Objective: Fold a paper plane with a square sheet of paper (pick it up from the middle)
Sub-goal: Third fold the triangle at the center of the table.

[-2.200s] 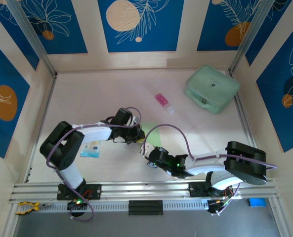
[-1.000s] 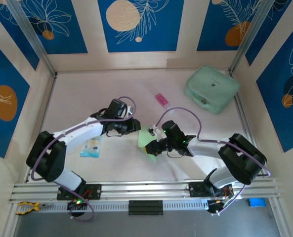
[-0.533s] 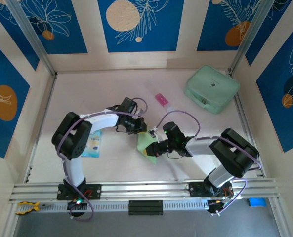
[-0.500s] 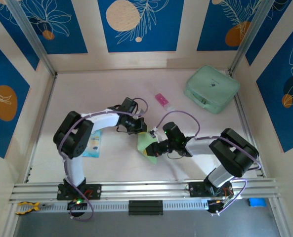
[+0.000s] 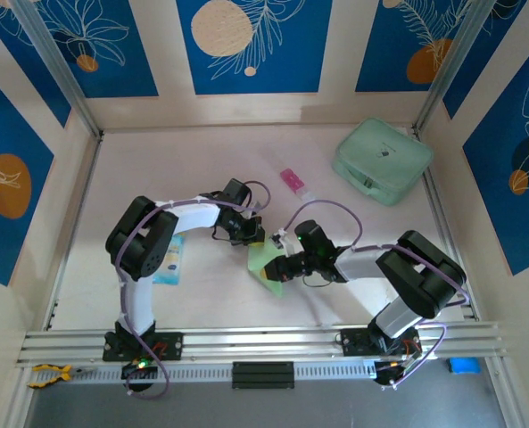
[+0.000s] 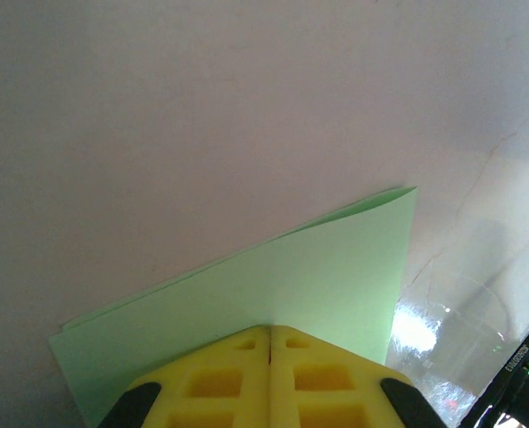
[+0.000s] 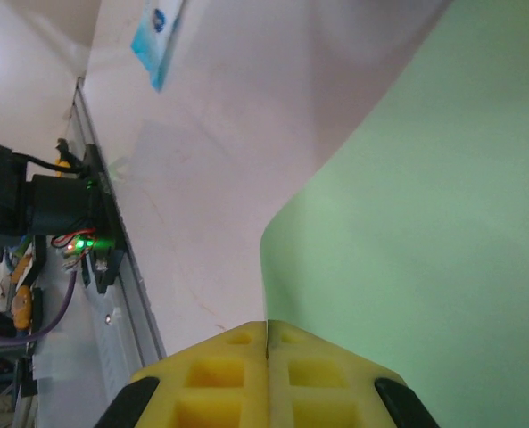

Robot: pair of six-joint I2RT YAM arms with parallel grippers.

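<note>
No text can be read with certainty. In the left wrist view, a black part [image 6: 519,360] to the right of the left fingers [image 6: 219,382] carries a short line of small white letters, too blurred to spell. In the right wrist view, the blue-and-white packet [image 7: 160,36], far above and left of the right fingers [image 7: 322,382], has print too small to read.

We look down on a pale pinkish-white table [image 5: 184,169] boxed in on three sides by cream walls. The back wall [image 5: 335,53] carries deep blue panels [image 5: 255,45] printed with white leaf outlines and a cream disc. The left wall [image 5: 14,178] and right wall [image 5: 514,160] show the same blue with orange discs. Slanted aluminium posts [image 5: 59,76] rise from the table's far corners. Silver aluminium rails [image 5: 264,343] run along its near edge, with a grey strip [image 5: 264,406] below them. The light is soft and even, with faint shadows.
</note>
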